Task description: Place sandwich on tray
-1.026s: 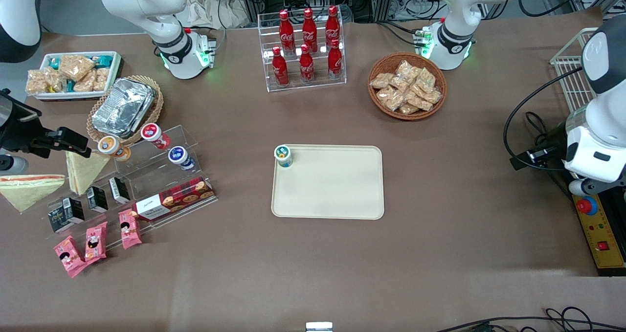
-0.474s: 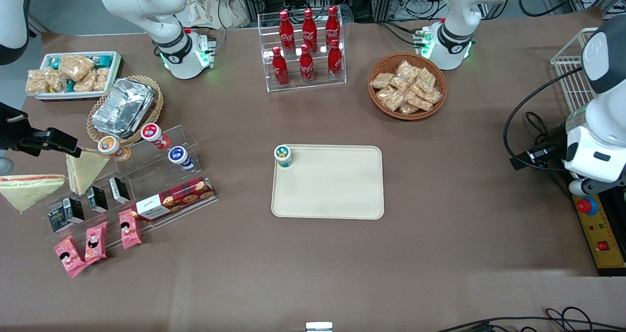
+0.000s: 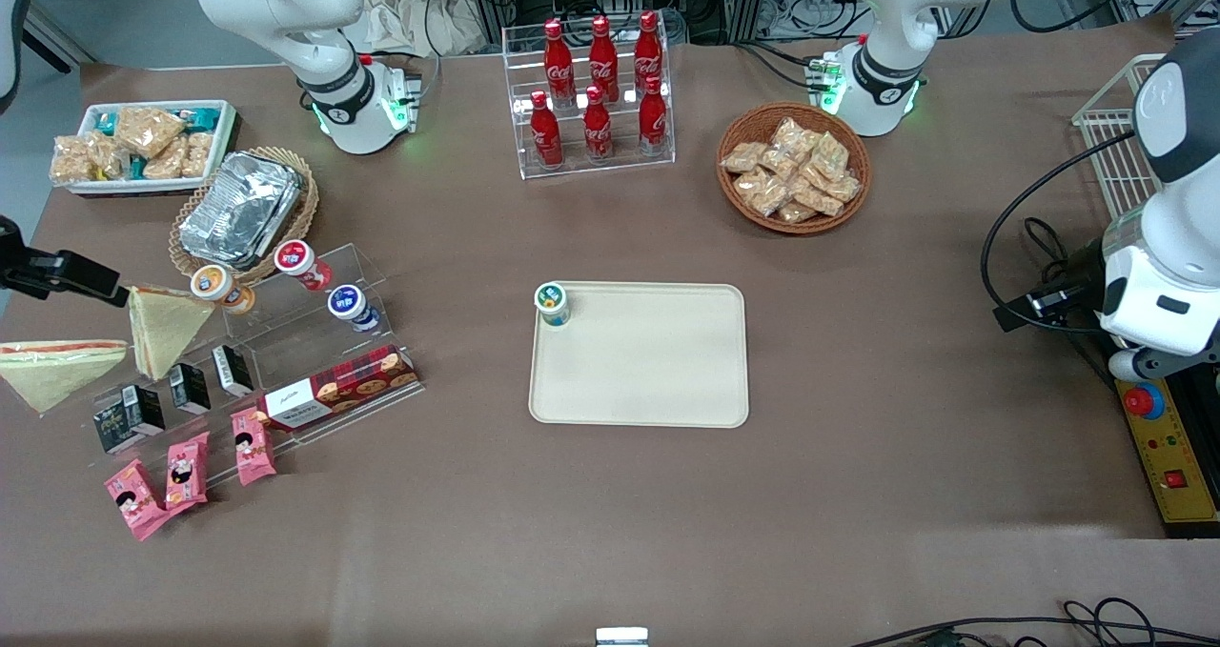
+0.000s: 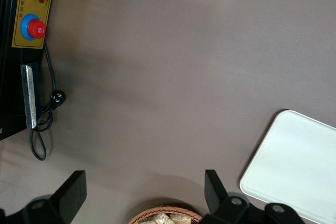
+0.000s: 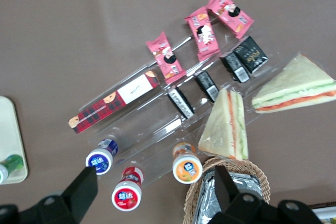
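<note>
The end effector (image 5: 152, 192) hovered with fingers spread above the snack rack (image 5: 173, 114), while the sandwich (image 5: 295, 88) lay on the desk (image 3: 858, 495), well apart from the tray (image 3: 648, 371).

Front view: high, looking down on whole table. Right wrist view: above, looking down past gripper (image 5: 152, 192) at sandwich (image 5: 296, 88). Both wrist views share tray (image 4: 294, 169) with front view.

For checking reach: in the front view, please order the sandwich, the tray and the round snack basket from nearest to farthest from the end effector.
The end effector is at the working arm's end of the table.
1. Sandwich: just nearer the camera than the end effector.
2. Tray: at mid-table.
3. Snack basket: toward the parked arm's end.
</note>
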